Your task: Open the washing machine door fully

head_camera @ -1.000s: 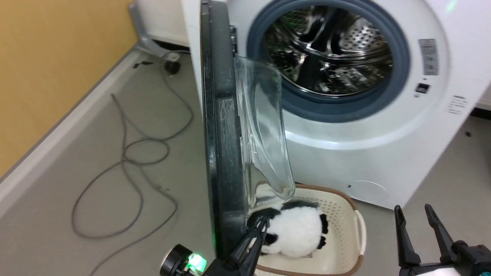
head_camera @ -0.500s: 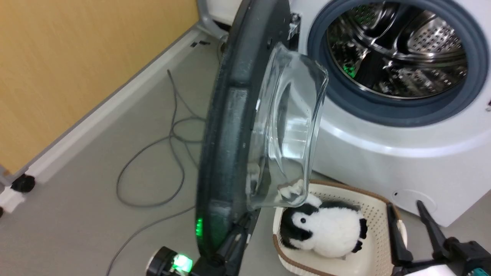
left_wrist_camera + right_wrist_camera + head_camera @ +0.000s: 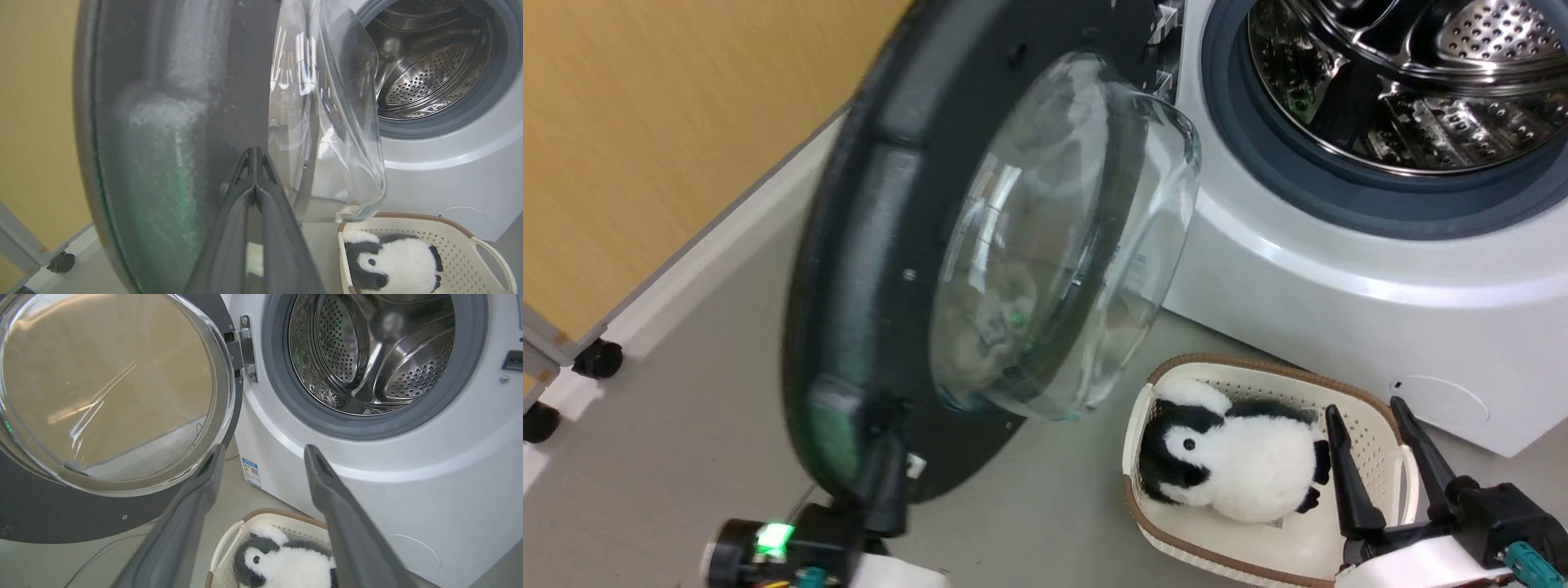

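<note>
Pushing the big round shiny black door (image 3: 866, 245) wide open.

Pressing with the left gripper (image 3: 255, 152), jaws squeezed shut on nothing, tips looking to be touching the door's dark inner rim, just beside its bulging clear glass window (image 3: 1054, 237). Hanging swung out on the left side of the large white front-loading washing machine (image 3: 1339, 269), leaving the shiny steel drum (image 3: 1405, 82) uncovered. Holding the right gripper (image 3: 1364, 408) low, jaws spread apart and empty, just by the cream plastic basket (image 3: 1258, 384) carrying a fluffy black-and-white toy penguin (image 3: 1241, 469). Probably getting close to fully open. Next, likely needing a gentle push further toward the yellow wall (image 3: 645, 122) until the hinge stops, without slipping off the rim.
</note>
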